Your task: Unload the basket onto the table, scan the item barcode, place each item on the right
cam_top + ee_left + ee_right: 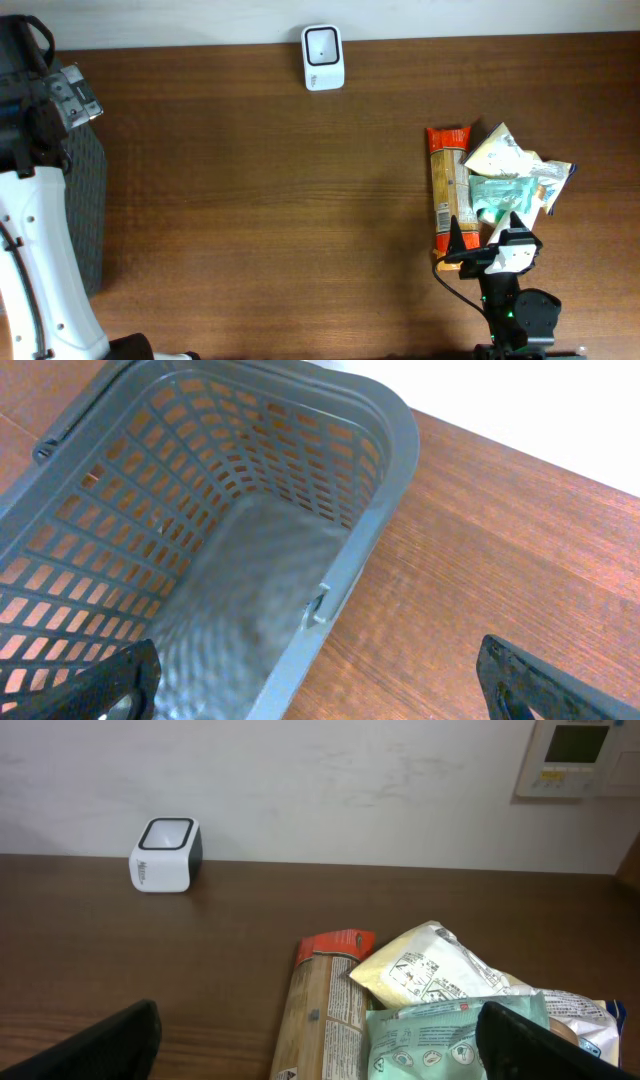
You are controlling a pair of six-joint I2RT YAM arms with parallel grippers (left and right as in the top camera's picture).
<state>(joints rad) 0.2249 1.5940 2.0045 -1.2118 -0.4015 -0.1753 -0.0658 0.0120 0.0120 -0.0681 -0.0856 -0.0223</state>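
Note:
A small pile of items lies at the right of the table: a long pasta packet with a red end, a yellow-white pouch and a mint-green pouch. My right gripper hovers open just in front of the pile, its fingers spread wide, holding nothing. The white barcode scanner stands at the far edge by the wall. My left gripper is open and empty above the right rim of a grey basket.
The grey mesh basket sits at the table's left edge under the left arm. A wall panel hangs behind the table at the right. Bare brown tabletop lies between basket, scanner and pile.

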